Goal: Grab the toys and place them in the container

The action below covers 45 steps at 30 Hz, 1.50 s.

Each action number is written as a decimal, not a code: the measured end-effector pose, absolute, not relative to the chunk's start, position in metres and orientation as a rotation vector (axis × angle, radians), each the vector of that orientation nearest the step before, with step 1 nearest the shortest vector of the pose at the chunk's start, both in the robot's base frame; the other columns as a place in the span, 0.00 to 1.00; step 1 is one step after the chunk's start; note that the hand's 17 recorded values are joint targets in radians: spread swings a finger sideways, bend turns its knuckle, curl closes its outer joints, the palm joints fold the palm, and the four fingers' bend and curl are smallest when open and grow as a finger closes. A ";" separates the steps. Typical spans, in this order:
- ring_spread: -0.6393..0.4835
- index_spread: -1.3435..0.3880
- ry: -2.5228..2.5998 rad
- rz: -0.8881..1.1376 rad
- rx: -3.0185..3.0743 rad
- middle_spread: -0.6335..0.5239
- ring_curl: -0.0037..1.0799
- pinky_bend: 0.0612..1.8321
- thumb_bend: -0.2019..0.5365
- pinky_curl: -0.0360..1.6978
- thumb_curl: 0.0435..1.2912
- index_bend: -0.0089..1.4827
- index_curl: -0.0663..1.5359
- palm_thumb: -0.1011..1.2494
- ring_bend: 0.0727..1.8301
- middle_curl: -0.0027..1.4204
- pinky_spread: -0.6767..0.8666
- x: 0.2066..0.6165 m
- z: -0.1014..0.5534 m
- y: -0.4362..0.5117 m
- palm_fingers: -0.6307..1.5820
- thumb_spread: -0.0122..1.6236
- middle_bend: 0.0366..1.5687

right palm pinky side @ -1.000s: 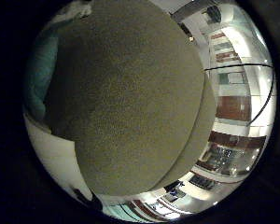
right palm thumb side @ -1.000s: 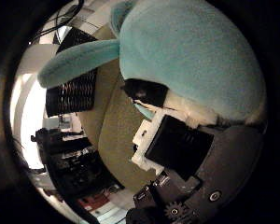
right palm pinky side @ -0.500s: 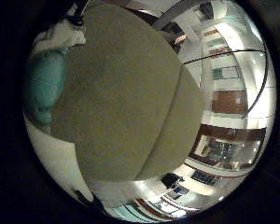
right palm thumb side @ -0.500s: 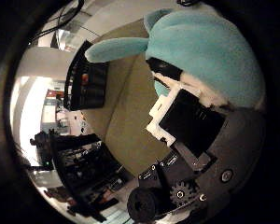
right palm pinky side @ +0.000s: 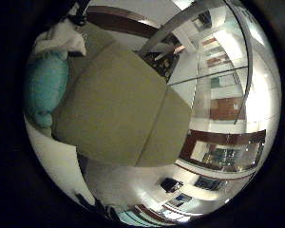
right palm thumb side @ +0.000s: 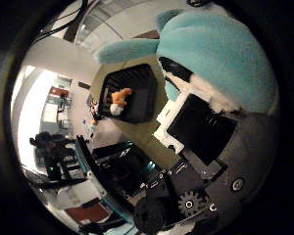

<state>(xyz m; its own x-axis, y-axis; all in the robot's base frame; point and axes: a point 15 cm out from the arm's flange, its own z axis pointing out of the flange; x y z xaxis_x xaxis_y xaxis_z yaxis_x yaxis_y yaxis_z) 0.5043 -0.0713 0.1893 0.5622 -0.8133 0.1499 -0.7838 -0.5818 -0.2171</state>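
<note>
A teal plush toy (right palm thumb side: 211,49) fills much of the right thumb side palm view, close against the palm. My hand (right palm thumb side: 201,132) is shut on it, with white and black finger parts pressed to its underside. Below lies a black container (right palm thumb side: 137,73) on an olive table, with a small orange and white toy (right palm thumb side: 118,98) inside it. In the right little finger side palm view, part of the teal toy (right palm pinky side: 46,84) shows beside the olive table top (right palm pinky side: 119,104).
The table's edge (right palm pinky side: 166,138) drops off to a room floor with furniture far below. Dark shelving and equipment (right palm thumb side: 108,166) stand beyond the table near the container.
Both views have drawn away from the olive table, which looks smaller. The inside of the black container, with the orange toy, has come into the thumb side view. The teal toy stays against the palm.
</note>
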 end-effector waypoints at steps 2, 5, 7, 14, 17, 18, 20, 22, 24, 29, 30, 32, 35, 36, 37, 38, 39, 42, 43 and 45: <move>0.37 0.66 1.307 -0.354 -2.675 0.45 0.71 0.82 0.25 0.38 0.51 0.82 0.51 0.84 0.72 0.50 0.33 0.492 0.200 -0.035 0.80 0.62 0.86; 0.37 0.66 1.245 -0.323 -2.681 0.44 0.72 0.81 0.25 0.39 0.51 0.82 0.51 0.84 0.72 0.50 0.33 0.475 0.203 0.011 0.80 0.62 0.86; 0.37 0.66 1.206 -0.296 -2.682 0.44 0.72 0.81 0.25 0.40 0.52 0.83 0.51 0.83 0.72 0.50 0.33 0.462 0.201 0.045 0.80 0.61 0.86; 0.37 0.66 1.117 -0.207 -2.693 0.44 0.73 0.79 0.26 0.42 0.53 0.83 0.50 0.84 0.72 0.50 0.33 0.420 0.189 0.138 0.80 0.61 0.86; 0.37 0.66 1.101 -0.208 -2.684 0.44 0.74 0.79 0.25 0.43 0.53 0.83 0.50 0.84 0.72 0.50 0.33 0.414 0.187 0.159 0.80 0.62 0.87; 0.37 0.66 1.095 -0.223 -2.674 0.44 0.74 0.79 0.25 0.43 0.53 0.82 0.50 0.84 0.72 0.50 0.33 0.417 0.188 0.164 0.80 0.62 0.87; 0.37 0.66 1.084 -0.262 -2.648 0.45 0.74 0.79 0.24 0.43 0.52 0.81 0.50 0.82 0.72 0.50 0.32 0.423 0.190 0.173 0.79 0.62 0.87; 0.37 0.66 1.076 -0.315 -2.609 0.45 0.73 0.78 0.23 0.43 0.50 0.80 0.50 0.77 0.71 0.49 0.32 0.434 0.194 0.178 0.79 0.64 0.86; 0.37 0.65 1.077 -0.366 -2.559 0.44 0.70 0.75 0.22 0.41 0.46 0.73 0.49 0.72 0.70 0.48 0.30 0.444 0.197 0.181 0.78 0.65 0.82; 0.36 0.59 1.114 -0.403 -2.523 0.40 0.62 0.69 0.23 0.37 0.38 0.47 0.45 0.63 0.66 0.45 0.21 0.425 0.159 0.165 0.65 0.65 0.70; 0.36 0.58 1.113 -0.408 -2.526 0.39 0.61 0.69 0.23 0.36 0.36 0.41 0.44 0.62 0.65 0.44 0.20 0.421 0.156 0.162 0.61 0.66 0.68; 0.36 0.56 1.103 -0.402 -2.540 0.37 0.59 0.67 0.23 0.36 0.34 0.35 0.43 0.59 0.64 0.43 0.21 0.418 0.153 0.160 0.53 0.67 0.62; 0.35 0.53 1.087 -0.400 -2.555 0.38 0.54 0.63 0.22 0.34 0.29 0.35 0.41 0.52 0.56 0.39 0.33 0.416 0.151 0.160 0.40 0.67 0.52; 0.36 0.53 1.080 -0.398 -2.562 0.39 0.51 0.62 0.21 0.33 0.28 0.35 0.40 0.50 0.53 0.38 0.36 0.415 0.149 0.160 0.38 0.67 0.49; 0.37 0.53 1.077 -0.395 -2.566 0.40 0.50 0.62 0.21 0.32 0.26 0.35 0.39 0.47 0.51 0.37 0.41 0.414 0.148 0.160 0.36 0.66 0.45; 0.39 0.53 1.073 -0.396 -2.568 0.43 0.47 0.61 0.21 0.31 0.24 0.35 0.38 0.43 0.47 0.34 0.47 0.414 0.148 0.160 0.34 0.65 0.41; 0.41 0.53 1.071 -0.396 -2.570 0.44 0.45 0.60 0.21 0.30 0.23 0.34 0.37 0.40 0.45 0.33 0.52 0.414 0.148 0.160 0.33 0.65 0.39; 0.52 0.54 1.071 -0.388 -2.579 0.48 0.38 0.56 0.22 0.27 0.21 0.33 0.35 0.35 0.38 0.30 0.61 0.413 0.145 0.159 0.32 0.63 0.33; 0.57 0.54 1.072 -0.381 -2.585 0.49 0.36 0.56 0.22 0.26 0.20 0.32 0.34 0.34 0.36 0.29 0.64 0.412 0.143 0.158 0.32 0.62 0.31; 0.64 0.54 1.077 -0.350 -2.605 0.51 0.34 0.54 0.23 0.24 0.20 0.29 0.32 0.33 0.34 0.27 0.67 0.407 0.137 0.158 0.32 0.61 0.28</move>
<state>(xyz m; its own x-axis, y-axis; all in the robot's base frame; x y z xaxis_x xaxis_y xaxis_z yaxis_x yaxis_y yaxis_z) 0.4070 0.1579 0.1371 0.6892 -0.7163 0.1086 -0.6432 -0.6740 -0.3633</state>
